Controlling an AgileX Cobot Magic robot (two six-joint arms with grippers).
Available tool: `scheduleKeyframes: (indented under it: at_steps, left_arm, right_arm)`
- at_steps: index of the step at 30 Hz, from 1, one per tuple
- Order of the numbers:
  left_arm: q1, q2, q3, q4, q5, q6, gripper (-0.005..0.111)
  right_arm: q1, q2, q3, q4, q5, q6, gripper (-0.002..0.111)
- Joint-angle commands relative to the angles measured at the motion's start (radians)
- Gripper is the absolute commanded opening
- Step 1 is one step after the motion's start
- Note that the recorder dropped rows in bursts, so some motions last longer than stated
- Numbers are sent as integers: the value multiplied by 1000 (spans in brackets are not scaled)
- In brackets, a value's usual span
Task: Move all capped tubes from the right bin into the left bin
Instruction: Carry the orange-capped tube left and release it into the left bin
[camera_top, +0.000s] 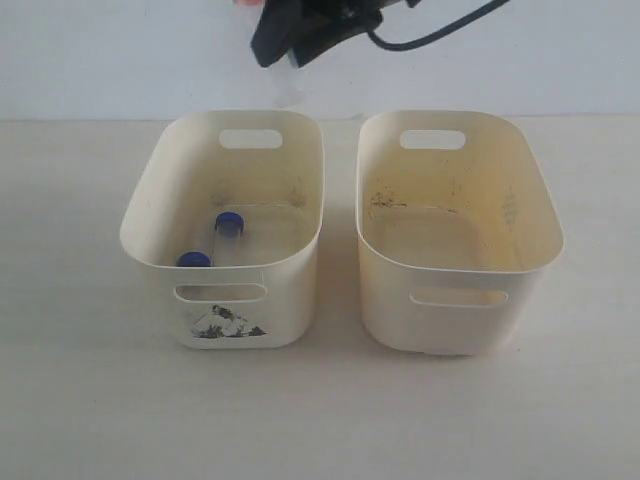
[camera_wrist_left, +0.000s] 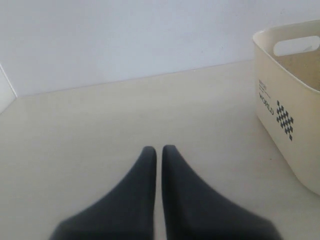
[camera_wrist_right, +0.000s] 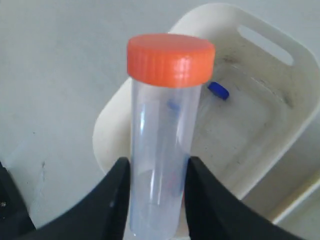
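Note:
My right gripper (camera_wrist_right: 157, 172) is shut on a clear tube with an orange cap (camera_wrist_right: 170, 60), held cap outward. It hangs above the far rim of the left bin (camera_top: 150, 190), the one with the torn sticker (camera_top: 225, 325); the exterior view shows the gripper at the top (camera_top: 300, 40). Two blue-capped tubes (camera_top: 229, 222) (camera_top: 194, 260) lie inside the left bin, and one blue cap (camera_wrist_right: 218, 90) shows in the right wrist view. No tube shows inside the right bin (camera_top: 540, 220). A second orange-capped tube is not visible. My left gripper (camera_wrist_left: 159, 150) is shut and empty over bare table.
The two bins stand side by side with a narrow gap between them. A black cable (camera_top: 440, 35) trails from the right arm along the back wall. In the left wrist view a cream bin wall printed "WORLD" (camera_wrist_left: 285, 115) stands to one side of the left gripper.

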Motion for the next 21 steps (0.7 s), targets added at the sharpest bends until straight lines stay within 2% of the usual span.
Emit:
scheduleKeyframes:
  at_steps: [1, 2, 3, 4, 5, 11, 21]
  left_arm:
    - [1, -3, -4, -1, -8, -12, 4]
    - [1, -3, -4, -1, -8, -12, 4]
    - [1, -3, -4, -1, -8, -12, 4]
    - [1, -3, -4, -1, -8, -12, 4]
    - [1, -3, -4, -1, -8, -12, 4]
    - [1, -3, -4, -1, -8, -12, 4]
    - [1, -3, -4, -1, -8, -12, 4]
  right_arm:
    - [70, 62, 1, 13, -68, -60, 33]
    - [80, 83, 1, 5, -78, -55, 48]
    - [88, 97, 1, 3, -75, 3, 48]
    - [88, 105, 1, -2, -71, 74, 31]
    - [88, 105, 1, -12, -71, 80, 1]
    - [88, -30, -3, -133, 41, 74, 1]
    - [88, -87, -3, -124, 39, 76, 1]
